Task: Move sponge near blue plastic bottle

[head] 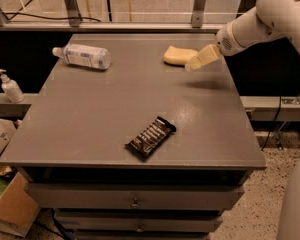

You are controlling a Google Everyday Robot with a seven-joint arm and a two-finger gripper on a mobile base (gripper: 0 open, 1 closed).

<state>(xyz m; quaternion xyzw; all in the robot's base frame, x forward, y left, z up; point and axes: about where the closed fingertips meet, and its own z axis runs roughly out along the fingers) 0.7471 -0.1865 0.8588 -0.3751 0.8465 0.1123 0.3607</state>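
Observation:
The pale yellow sponge (178, 55) lies flat near the table's back right. The blue plastic bottle (83, 56), clear with a white cap and pale label, lies on its side at the back left. My gripper (202, 59) reaches in from the right on a white arm and hovers just right of the sponge, close to its right end. It holds nothing that I can see.
A dark striped snack bar wrapper (150, 137) lies near the front middle of the grey table (90, 124). A small white pump dispenser (9, 86) stands on a ledge left of the table. A cardboard box (10, 209) sits on the floor at lower left.

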